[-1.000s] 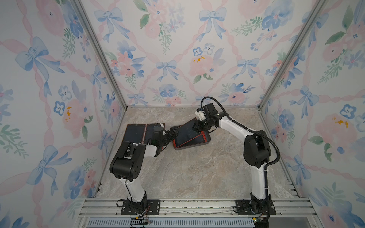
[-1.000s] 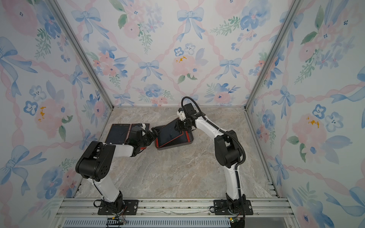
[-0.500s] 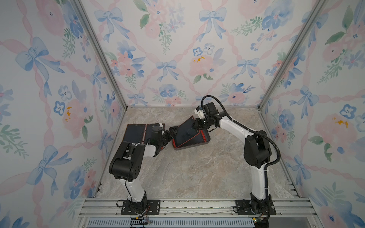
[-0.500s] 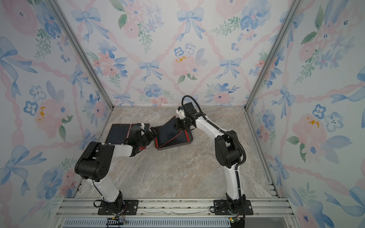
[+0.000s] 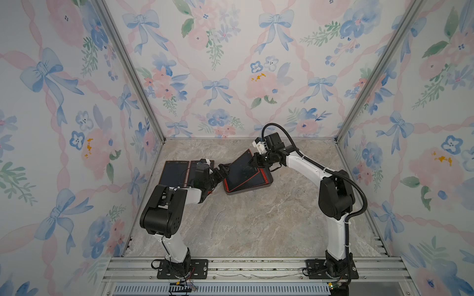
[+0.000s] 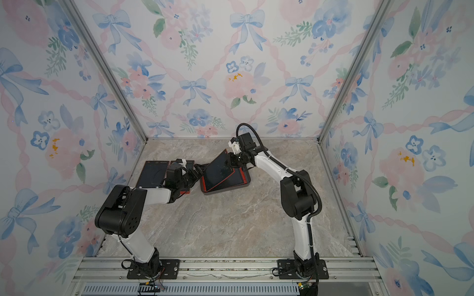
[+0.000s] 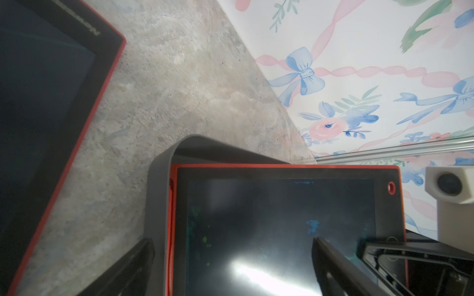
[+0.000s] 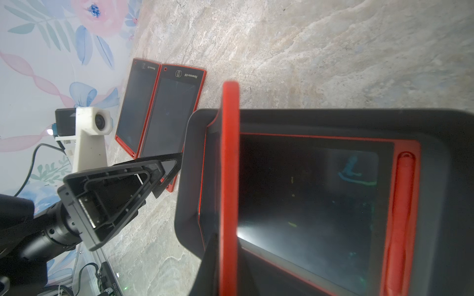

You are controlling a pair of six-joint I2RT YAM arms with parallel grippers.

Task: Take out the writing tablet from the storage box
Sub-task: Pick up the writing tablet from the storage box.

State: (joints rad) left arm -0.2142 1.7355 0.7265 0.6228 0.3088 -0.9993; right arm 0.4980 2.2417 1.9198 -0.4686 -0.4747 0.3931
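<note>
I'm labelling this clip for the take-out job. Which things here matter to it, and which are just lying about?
In the job: shallow dark grey plastic storage box; red-framed black writing tablet, tilted up, gripped by the right jaws; second red-framed tablet, flat in the box.
Lying about: two more red-framed tablets, side by side on the marbled table.
</note>
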